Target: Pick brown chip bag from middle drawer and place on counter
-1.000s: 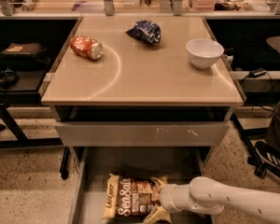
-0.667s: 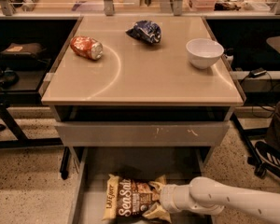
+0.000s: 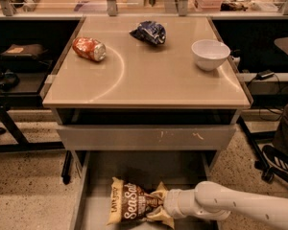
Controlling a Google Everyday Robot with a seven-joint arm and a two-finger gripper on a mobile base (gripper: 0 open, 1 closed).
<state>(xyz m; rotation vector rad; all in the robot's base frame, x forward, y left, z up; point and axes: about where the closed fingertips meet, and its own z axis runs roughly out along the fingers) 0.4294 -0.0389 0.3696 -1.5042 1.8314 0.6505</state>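
Down at six o'clock, inside the drawer (image 3: 134, 170): pincer (image 3: 168, 204) at the three o'clock end of the chip bag (image 3: 132, 206), closing

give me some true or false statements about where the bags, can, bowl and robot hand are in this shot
1. The brown chip bag lies in the open middle drawer. True.
2. The red-orange can stands upright. False: it lies on its side on the counter.
3. A white bowl sits on the counter, on the right of the view. True.
4. The hand hovers over the counter. False: it is down in the drawer, at the chip bag's right end.
5. The dark blue bag is in the drawer. False: it is on the counter, near the back.
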